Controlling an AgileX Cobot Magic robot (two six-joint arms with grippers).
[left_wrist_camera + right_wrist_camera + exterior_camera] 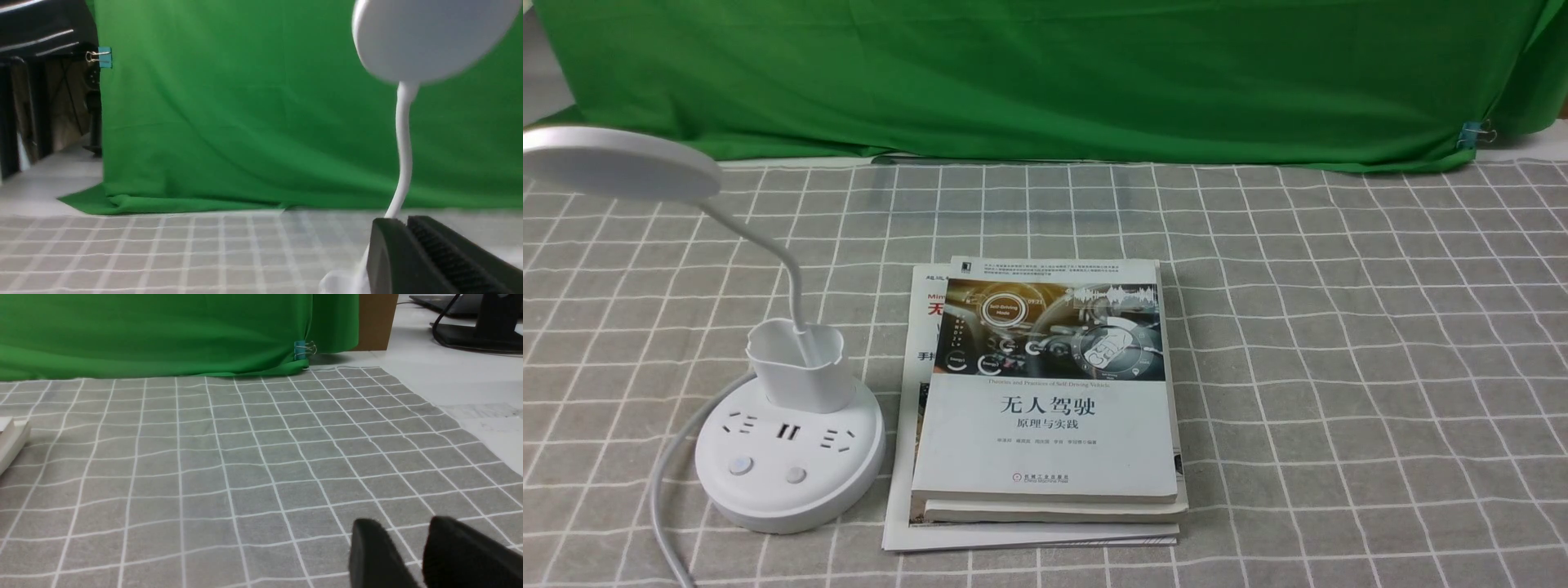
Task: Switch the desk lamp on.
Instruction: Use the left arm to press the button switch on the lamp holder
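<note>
The white desk lamp stands at the front left of the table, with its round base [792, 482] carrying sockets and two buttons [740, 465] [796, 474]. A small cup [796, 363] sits on the base. A thin neck [788, 269] bends up to the flat disc head [613, 163]. No gripper shows in the front view. In the left wrist view my left gripper [406, 222] is shut and empty, with the lamp neck [404, 155] and head [429, 36] just beyond it. My right gripper [402, 528] is open and empty above bare cloth.
A stack of books [1045, 392] lies right of the lamp, and its edge shows in the right wrist view [12, 441]. The lamp's white cord [666, 482] runs off the front left. A green backdrop [1045, 73] hangs at the back. A grey checked cloth [1339, 367] covers the table.
</note>
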